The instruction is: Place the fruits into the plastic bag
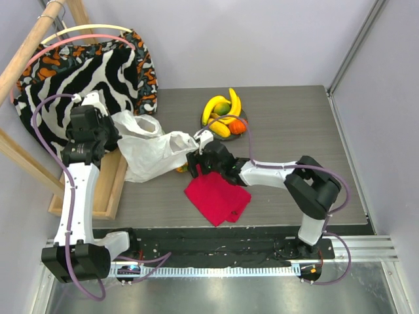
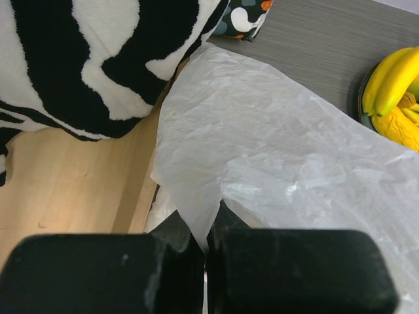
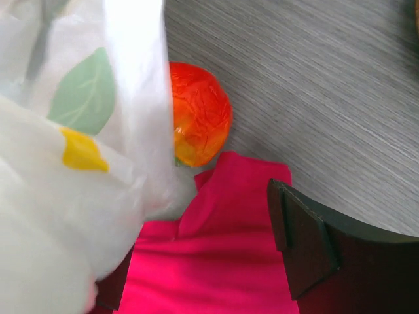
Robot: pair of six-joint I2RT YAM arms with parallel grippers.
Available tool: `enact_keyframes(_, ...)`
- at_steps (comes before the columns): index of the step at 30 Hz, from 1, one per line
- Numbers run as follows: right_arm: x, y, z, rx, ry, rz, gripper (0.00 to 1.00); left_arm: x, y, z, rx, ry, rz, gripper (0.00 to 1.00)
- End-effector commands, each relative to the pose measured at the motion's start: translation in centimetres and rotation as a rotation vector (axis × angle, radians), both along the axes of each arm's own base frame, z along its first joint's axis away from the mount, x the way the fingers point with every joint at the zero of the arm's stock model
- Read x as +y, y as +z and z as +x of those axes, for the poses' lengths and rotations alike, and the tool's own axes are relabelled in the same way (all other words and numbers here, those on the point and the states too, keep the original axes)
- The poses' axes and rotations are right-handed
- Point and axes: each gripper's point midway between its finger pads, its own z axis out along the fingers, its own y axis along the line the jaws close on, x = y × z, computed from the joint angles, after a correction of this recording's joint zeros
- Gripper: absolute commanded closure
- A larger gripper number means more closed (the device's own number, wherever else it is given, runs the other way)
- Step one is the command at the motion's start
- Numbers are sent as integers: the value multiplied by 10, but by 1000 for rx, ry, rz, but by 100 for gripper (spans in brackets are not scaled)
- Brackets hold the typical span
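The plastic bag [image 1: 149, 152] hangs from my left gripper over the table's left side, white with green leaf and yellow prints [image 3: 72, 124]. My left gripper [image 2: 208, 226] is shut on a pinched edge of the bag [image 2: 281, 150]. A red-orange round fruit [image 3: 200, 121] lies on the table at the bag's edge, partly behind a strip of plastic. My right gripper [image 3: 203, 261] stands open just short of it, above the red cloth, with nothing between its fingers [image 3: 308, 242]; its other finger is mostly hidden by the bag. Bananas [image 1: 222, 104] and other fruits rest on the dark plate [image 1: 243, 116].
A red folded cloth [image 1: 216, 196] lies under the right gripper [image 1: 196, 163]. Zebra-striped fabric [image 1: 78, 72] on a wooden frame [image 1: 108, 186] fills the left back. The bananas [image 2: 389, 78] show at the right edge of the left wrist view.
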Motion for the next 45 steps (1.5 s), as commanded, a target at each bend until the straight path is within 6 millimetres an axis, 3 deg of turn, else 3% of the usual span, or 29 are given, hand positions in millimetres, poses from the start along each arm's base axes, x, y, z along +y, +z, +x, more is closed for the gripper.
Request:
enact_keyframes(1, 28, 41, 25, -130, 9, 91, 16, 1, 9, 7, -48, -17, 11, 100)
enact_keyframes(6, 55, 42, 24, -112, 95, 138, 16, -1, 6, 8, -41, -26, 8, 100)
enact_keyframes(15, 72, 18, 38, -66, 97, 80, 16, -3, -3, 9, -16, -36, -3, 100)
enact_keyframes(29, 63, -24, 34, 20, 63, 18, 18, -5, -5, 8, -15, -44, -10, 100)
enact_keyframes(32, 63, -25, 37, 27, 38, 9, 19, -6, -5, 8, -15, -46, -13, 100)
enact_keyframes(35, 57, -22, 42, 23, 0, -1, 24, -6, -6, 8, -13, -47, -15, 100)
enact_keyframes(38, 50, -6, 39, 2, -12, 14, 39, -8, -9, 9, -4, -54, -26, 100)
enact_keyframes(39, 43, -8, 35, 3, -19, 7, 44, -9, -10, 10, -2, -56, -32, 100)
enact_keyframes(40, 37, 14, 38, -44, -49, 37, 45, -10, -10, 10, -1, -59, -37, 100)
enact_keyframes(41, 24, 6, 31, -41, -65, 24, 46, -11, -12, 10, 3, -64, -43, 100)
enact_keyframes(42, 19, 12, 30, -58, -78, 39, 48, -12, -12, 10, 5, -68, -46, 100)
enact_keyframes(43, 11, 35, 32, -111, -116, 79, 48, -12, -12, 11, 4, -69, -49, 100)
enact_keyframes(44, -2, 24, 26, -108, -126, 56, 48, -12, -12, 11, 4, -69, -49, 100)
enact_keyframes(45, -10, 26, 25, -122, -143, 53, 49, -12, -12, 11, 3, -69, -50, 100)
